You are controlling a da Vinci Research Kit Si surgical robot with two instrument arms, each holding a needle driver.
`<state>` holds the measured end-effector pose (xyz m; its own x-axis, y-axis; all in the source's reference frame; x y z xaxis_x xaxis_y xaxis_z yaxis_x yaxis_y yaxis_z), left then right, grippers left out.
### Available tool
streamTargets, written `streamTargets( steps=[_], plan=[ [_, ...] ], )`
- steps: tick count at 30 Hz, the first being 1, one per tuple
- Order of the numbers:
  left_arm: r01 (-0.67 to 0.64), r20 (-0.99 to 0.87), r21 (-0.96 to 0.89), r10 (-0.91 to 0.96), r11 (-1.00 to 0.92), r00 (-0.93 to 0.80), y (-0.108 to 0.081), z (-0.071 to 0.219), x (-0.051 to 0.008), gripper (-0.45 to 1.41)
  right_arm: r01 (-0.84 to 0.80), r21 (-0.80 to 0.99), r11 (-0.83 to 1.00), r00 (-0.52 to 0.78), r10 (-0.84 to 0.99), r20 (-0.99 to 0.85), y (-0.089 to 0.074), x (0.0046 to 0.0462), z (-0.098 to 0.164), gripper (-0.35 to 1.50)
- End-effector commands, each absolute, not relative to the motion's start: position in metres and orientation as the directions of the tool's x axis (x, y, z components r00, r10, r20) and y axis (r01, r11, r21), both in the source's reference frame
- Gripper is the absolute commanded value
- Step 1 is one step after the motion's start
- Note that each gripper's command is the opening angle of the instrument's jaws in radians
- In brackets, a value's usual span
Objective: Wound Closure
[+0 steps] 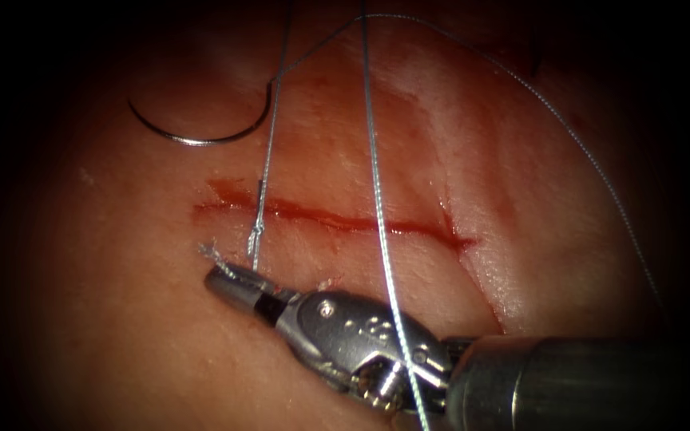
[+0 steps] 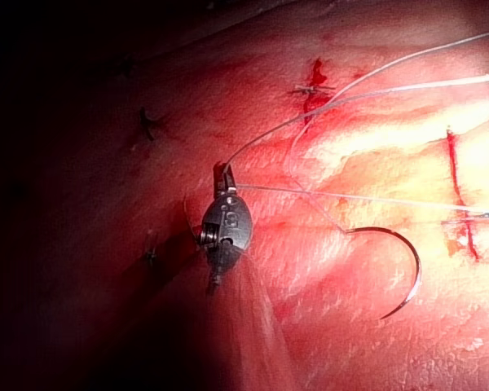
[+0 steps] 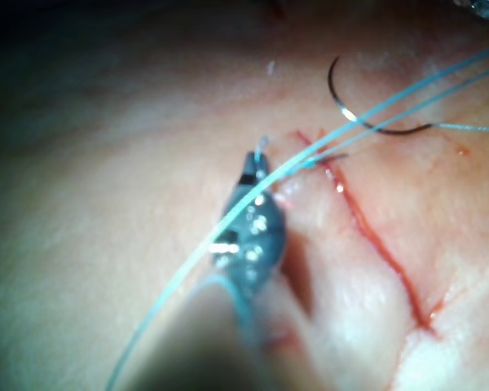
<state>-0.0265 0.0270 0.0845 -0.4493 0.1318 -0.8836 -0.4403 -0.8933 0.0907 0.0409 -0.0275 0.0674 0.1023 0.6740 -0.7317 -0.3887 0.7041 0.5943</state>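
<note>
Gripping a short frayed end of thread [image 1: 211,254], the right arm's tool [image 1: 219,275] has its jaws clenched just below the cut [image 1: 345,223], near the cut's left end as the endoscope shows it, and its tip lies low against the tissue [image 1: 121,319]. A strand rises from beside that tip, past a small knot [image 1: 255,231] at the lower lip of the cut, across the cut and on out at the upper edge of the endoscope view. A second, longer run of thread [image 1: 381,215] comes down from above, crosses the cut near its middle and passes over the body of the right tool. A third sweeps in a wide arc over the tissue to the right. The needle [image 1: 197,144] is held by neither tool. It lies free on the surface above the cut's left end, not in the tissue, with thread leading off one end. Red fluid [image 1: 233,191] lines the cut and pools at its left end. In the left wrist view, the left arm's tool [image 2: 222,173] looks closed on the thread [image 2: 350,198], with the needle [image 2: 418,265] lying between it and the cut [image 2: 455,175]. The right wrist view has the right tool [image 3: 257,163] pinched shut beside the cut [image 3: 375,236], thread [image 3: 310,159] over it, the needle [image 3: 348,116] beyond.
</note>
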Motion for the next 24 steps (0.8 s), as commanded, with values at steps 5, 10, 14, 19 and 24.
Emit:
streamTargets(
  steps=[5, 10, 14, 19, 24],
  plan=[
    [-0.414, -0.875, 0.144, 0.08, -0.899, -0.477, 0.0285, 0.0841, -0.0268, -0.45, -0.378, 0.592, 0.712, 0.109, 0.669, -0.735, -0.0293, 0.0416, 0.0678, -0.35],
    [-0.403, -0.865, 0.183, 0.048, -0.897, -0.5, 0.0284, 0.084, -0.0263, -0.45, -0.376, 0.59, 0.715, 0.111, 0.667, -0.737, -0.03, 0.0416, 0.0673, -0.35],
    [-0.404, -0.859, 0.194, 0.043, -0.894, -0.509, 0.0285, 0.0839, -0.0259, -0.45, -0.378, 0.589, 0.714, 0.11, 0.666, -0.737, -0.03, 0.0415, 0.0674, -0.35],
    [-0.398, -0.863, 0.187, 0.043, -0.898, -0.503, 0.0279, 0.0837, -0.0259, -0.45, -0.41, 0.582, 0.702, 0.101, 0.669, -0.736, -0.0289, 0.0413, 0.0678, -0.35],
    [-0.389, -0.871, 0.161, 0.055, -0.907, -0.489, 0.0269, 0.0818, -0.0266, -0.45, -0.463, 0.566, 0.682, 0.087, 0.67, -0.737, -0.0278, 0.041, 0.0685, -0.03]
  ],
)
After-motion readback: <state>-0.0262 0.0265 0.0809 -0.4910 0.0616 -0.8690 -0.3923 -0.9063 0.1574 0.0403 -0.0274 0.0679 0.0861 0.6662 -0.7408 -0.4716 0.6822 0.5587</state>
